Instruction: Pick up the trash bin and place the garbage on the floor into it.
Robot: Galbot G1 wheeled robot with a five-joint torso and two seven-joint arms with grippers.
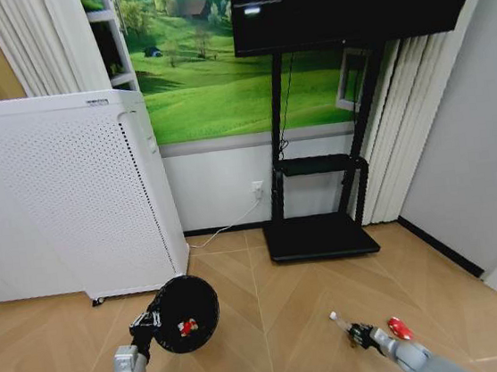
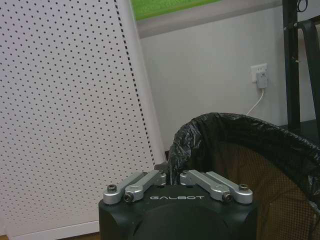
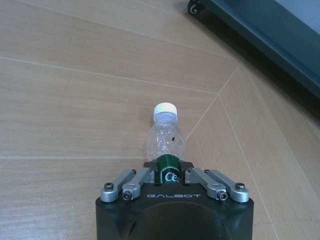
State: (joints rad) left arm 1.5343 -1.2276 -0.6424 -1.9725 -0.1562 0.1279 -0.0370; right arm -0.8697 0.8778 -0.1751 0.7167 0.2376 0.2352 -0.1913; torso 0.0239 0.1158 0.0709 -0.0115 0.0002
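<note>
My left gripper (image 1: 152,323) is shut on the rim of the trash bin (image 1: 189,311), a black mesh basket held off the floor and tipped so its mouth faces me. A crumpled red-and-white wrapper (image 1: 188,327) lies inside. The left wrist view shows the gripper (image 2: 171,173) pinching the black liner at the bin's rim (image 2: 235,125). My right gripper (image 1: 355,330) is shut on the small clear bottle (image 1: 339,321) low over the floor. In the right wrist view the gripper (image 3: 168,171) clamps the bottle (image 3: 165,141) at its green label, white cap pointing away. A flattened red piece (image 1: 399,328) lies on the floor beside the right wrist.
A tall white perforated cabinet (image 1: 70,197) stands at the left, close behind the bin. A black TV stand (image 1: 321,231) with a wheeled base sits against the far wall. A white cable (image 1: 226,229) runs from a wall outlet. Wooden floor lies open between the arms.
</note>
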